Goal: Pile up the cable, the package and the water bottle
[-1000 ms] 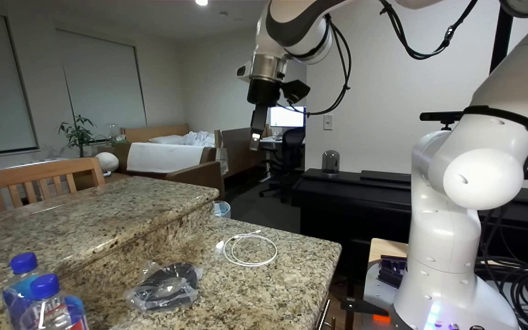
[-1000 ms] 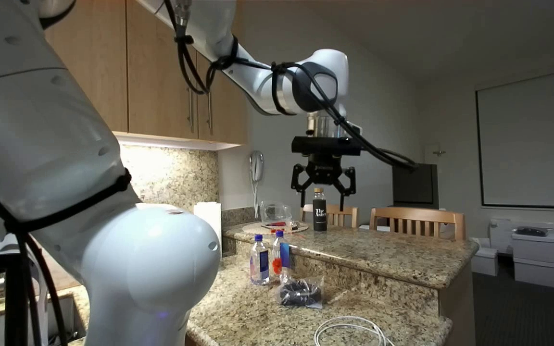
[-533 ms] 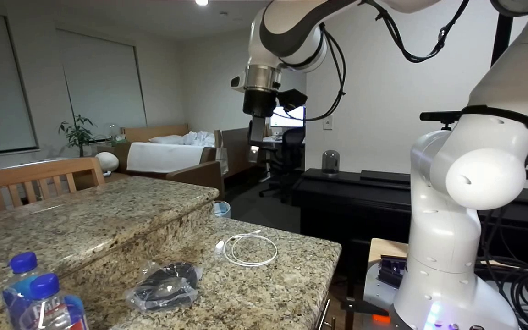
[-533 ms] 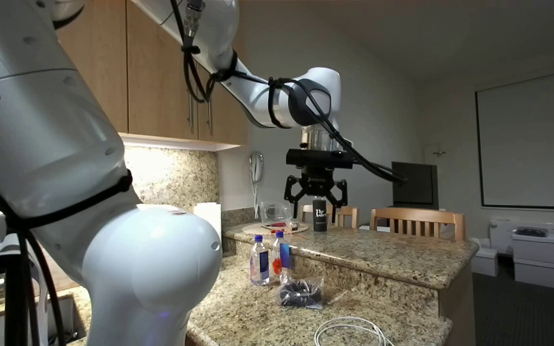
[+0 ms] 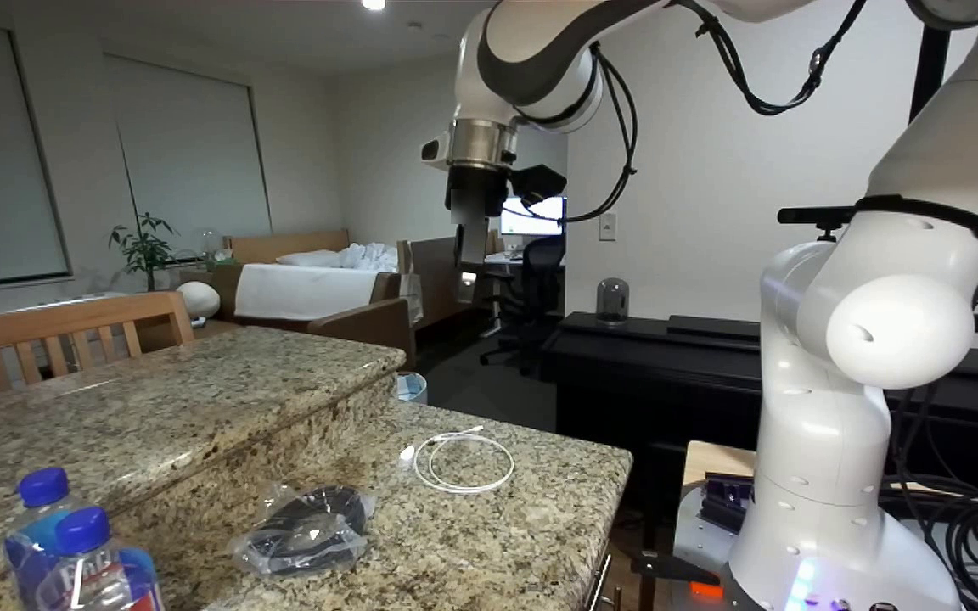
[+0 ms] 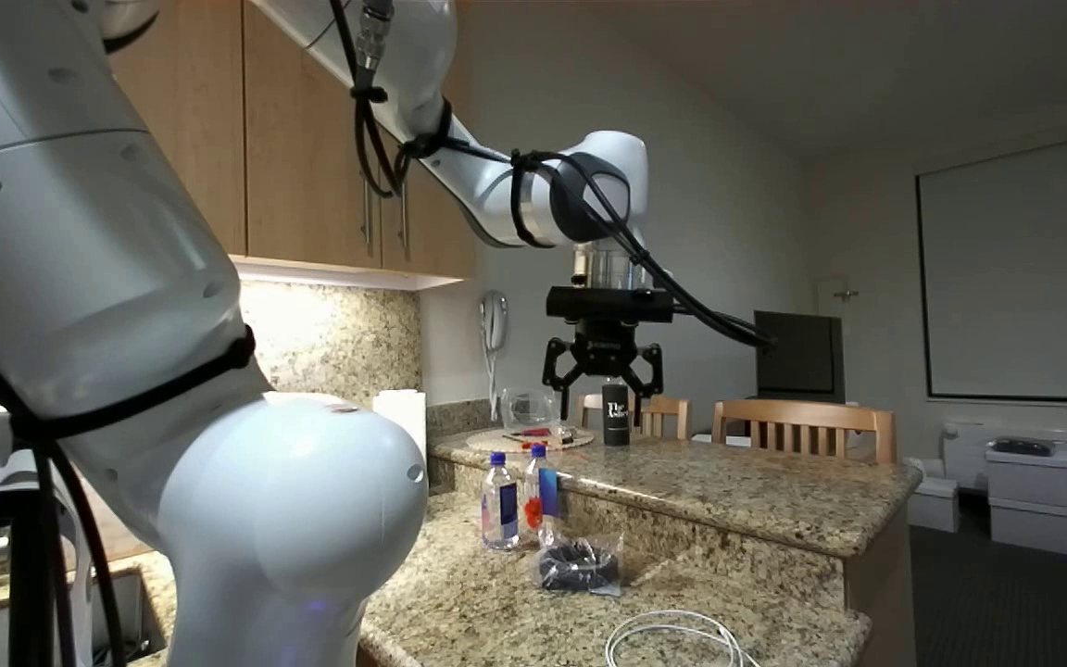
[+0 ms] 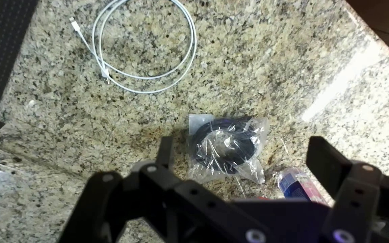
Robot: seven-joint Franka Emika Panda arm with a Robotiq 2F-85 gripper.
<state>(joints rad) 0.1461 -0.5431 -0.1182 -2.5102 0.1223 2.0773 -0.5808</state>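
Cable [image 7: 147, 91] at upper left of your wrist view: thin white cord in loose loops, cut by the top edge, one end sticking out leftward. It lies flat on the granite surface [image 7: 248, 67]. Package [image 7: 230, 146] near mid-frame in that same view, a dark coil in wrinkled clear plastic, also flat on the surface, apart from the cable.

Your claw [image 6: 601, 415] hangs in the air well above the surface, a little right of centre in an exterior view, pointing down, jaws spread wide. In the wrist view you see the package between the two fingers [image 7: 326, 162], though it rests well below them.

Two blue-capped bottles stand upright and close together: left bottle [image 6: 500, 505] and right bottle [image 6: 540, 496], lower middle of an exterior view, with the package near them, to their lower right. Which is your water bottle, you cannot tell. Part of one bottle shows at lower right of the wrist view, half behind the claw.

In both exterior views you see cable, package and bottles spaced along the surface.

Behind: raised surface [image 6: 728, 477], dark bottle [image 6: 616, 426] with white lettering standing on it; wooden chair [image 6: 797, 409] beyond, right side of the frame.
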